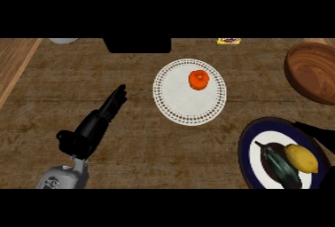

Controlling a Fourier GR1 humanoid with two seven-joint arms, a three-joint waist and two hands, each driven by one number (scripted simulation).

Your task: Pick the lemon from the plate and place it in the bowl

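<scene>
The yellow lemon (302, 158) lies on the right side of a blue-rimmed plate (247, 153) at the lower right, beside a dark eggplant (278, 166). The brown wooden bowl (315, 71) stands at the upper right, partly cut off by the view's edge. My right hand (318, 135) shows only as a black shape at the right edge, just above and to the right of the lemon, over the plate's rim. At the left, my left hand (98, 119) is open, its fingers straight and pointing up and to the right, holding nothing.
A white patterned plate (177, 97) in the middle carries an orange-red tomato (199, 79). Along the back stand a black object (137, 44), a grey item (63, 41) and a small packet (229, 41). A lighter wooden strip (14, 66) runs down the left.
</scene>
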